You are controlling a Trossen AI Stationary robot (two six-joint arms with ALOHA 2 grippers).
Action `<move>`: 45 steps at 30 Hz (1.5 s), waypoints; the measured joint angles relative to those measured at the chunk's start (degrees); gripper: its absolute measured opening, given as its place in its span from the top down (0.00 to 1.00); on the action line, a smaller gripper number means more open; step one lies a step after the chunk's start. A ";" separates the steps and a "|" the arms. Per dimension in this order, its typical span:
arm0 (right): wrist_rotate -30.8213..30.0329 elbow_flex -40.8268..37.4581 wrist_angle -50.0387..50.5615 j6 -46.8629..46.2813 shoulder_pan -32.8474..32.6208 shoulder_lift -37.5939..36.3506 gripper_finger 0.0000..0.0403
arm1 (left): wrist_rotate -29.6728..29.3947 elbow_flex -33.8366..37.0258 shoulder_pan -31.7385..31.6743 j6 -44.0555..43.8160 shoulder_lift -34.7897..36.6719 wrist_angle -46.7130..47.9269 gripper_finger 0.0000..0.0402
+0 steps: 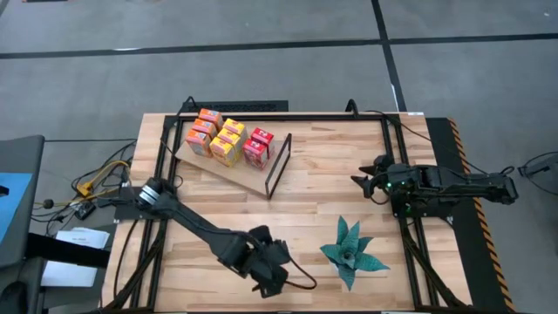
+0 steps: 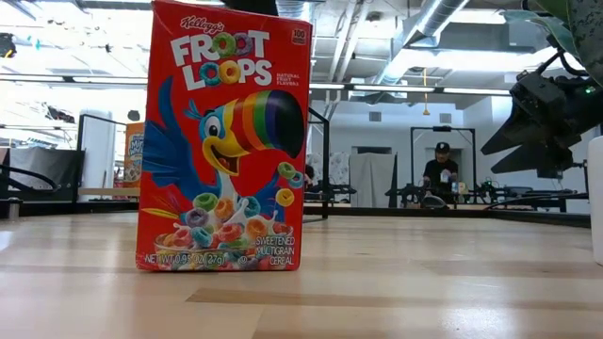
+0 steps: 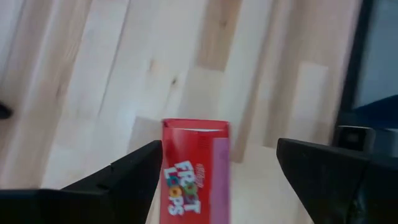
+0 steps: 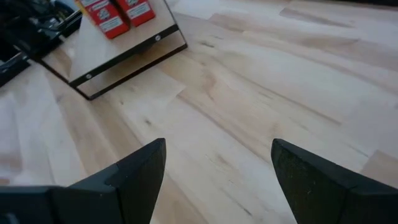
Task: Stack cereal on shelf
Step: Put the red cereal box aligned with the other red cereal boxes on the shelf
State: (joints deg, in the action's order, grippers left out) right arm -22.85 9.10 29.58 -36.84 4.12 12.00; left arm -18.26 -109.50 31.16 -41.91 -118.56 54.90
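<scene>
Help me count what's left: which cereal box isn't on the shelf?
The red cardboard Froot Loops box on the table below the left pincer's fingers; the others sit on the light-brown wooden board.

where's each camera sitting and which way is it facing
high view: overhead, facing straight down on the table, shelf and both arms.
low view: table height, facing level across at a Froot Loops box; an arm shows at right.
left wrist view: on the left arm, facing down past the open left end effector at that same box.
right wrist view: on the right arm, past the open right end effector toward the shelf, shared with the high view.
</scene>
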 joint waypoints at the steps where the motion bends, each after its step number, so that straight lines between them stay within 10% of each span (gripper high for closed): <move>1: 0.35 0.00 0.02 0.00 -0.02 -0.01 0.21 | -0.07 -1.03 -0.02 -0.39 -1.03 1.29 0.24; 12: 0.49 0.00 0.00 -0.02 0.00 -0.01 0.21 | 2.51 -5.42 0.51 -3.39 -4.44 7.75 0.25; 35: 0.53 0.02 0.02 -0.20 0.00 -0.01 0.21 | 5.14 -9.07 -0.28 2.85 -4.44 15.91 0.67; 45: 0.53 0.02 -0.01 -0.20 0.00 -0.01 0.21 | -8.68 -17.00 -2.55 17.90 0.17 34.81 0.68</move>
State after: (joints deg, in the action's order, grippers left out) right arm -22.33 9.13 29.57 -37.04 4.12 11.99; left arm -26.94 -126.49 28.60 -24.01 -118.39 89.71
